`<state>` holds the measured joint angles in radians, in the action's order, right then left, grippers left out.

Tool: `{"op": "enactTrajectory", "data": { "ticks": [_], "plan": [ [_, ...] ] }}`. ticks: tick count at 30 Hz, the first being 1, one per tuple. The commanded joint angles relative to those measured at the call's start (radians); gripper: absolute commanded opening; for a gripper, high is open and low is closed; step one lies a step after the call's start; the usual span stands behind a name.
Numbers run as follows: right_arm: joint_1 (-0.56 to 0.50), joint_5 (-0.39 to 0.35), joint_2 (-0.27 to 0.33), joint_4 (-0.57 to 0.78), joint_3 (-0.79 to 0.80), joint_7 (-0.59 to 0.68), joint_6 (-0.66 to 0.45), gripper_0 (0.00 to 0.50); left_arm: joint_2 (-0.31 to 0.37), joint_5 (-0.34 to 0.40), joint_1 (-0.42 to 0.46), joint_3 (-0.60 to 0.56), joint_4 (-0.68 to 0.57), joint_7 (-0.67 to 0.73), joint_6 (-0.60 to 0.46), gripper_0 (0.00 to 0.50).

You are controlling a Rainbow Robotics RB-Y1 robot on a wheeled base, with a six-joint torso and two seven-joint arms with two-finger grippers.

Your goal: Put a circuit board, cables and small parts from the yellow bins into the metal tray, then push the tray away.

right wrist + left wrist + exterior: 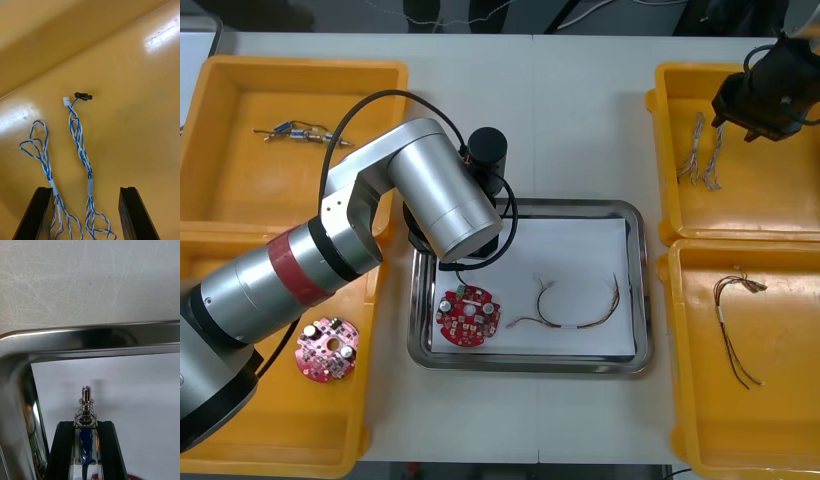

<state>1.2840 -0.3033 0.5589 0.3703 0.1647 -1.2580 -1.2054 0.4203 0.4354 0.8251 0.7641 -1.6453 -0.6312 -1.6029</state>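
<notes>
Metal tray (632, 218): in the front view it stands between the yellow bins (300, 68). On its white inside lie a round red circuit board (468, 316) and a red and yellow cable (575, 305). The left arm (380, 220) reaches over its far left corner. The right gripper (755, 115) hangs over the far right bin (662, 150).

Right wrist view: the right gripper (85, 191) has its fingers spread. Of the twisted blue and white cables (80, 148), one lies between the fingers.

Left wrist view: the left gripper (85, 423) clamps a small metal part (86, 405). The part's tip projects past the fingertips, over the tray's white inside, near its corner.
</notes>
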Motion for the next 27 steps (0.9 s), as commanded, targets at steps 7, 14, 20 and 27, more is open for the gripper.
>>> {"op": "enactTrajectory", "data": {
  "ticks": [7, 14, 20, 27],
  "plan": [
    [0.061, 0.006, -0.005, -0.030, 0.015, 0.026, 0.040, 0.500, -0.029, -0.021, -0.012, 0.018, -0.007, 0.068, 0.015, 0.228],
    [0.064, 0.004, -0.005, -0.079, 0.015, 0.028, 0.092, 0.500, -0.029, -0.044, -0.014, 0.029, -0.008, 0.074, 0.015, 0.500],
    [0.064, -0.028, -0.005, -0.103, 0.015, 0.029, 0.096, 0.500, -0.026, -0.050, -0.012, 0.029, -0.008, 0.081, 0.015, 0.500],
    [0.063, -0.049, -0.005, -0.145, 0.019, 0.025, 0.109, 0.500, -0.011, -0.030, -0.012, -0.019, -0.036, 0.084, 0.006, 0.500]
  ]
}}
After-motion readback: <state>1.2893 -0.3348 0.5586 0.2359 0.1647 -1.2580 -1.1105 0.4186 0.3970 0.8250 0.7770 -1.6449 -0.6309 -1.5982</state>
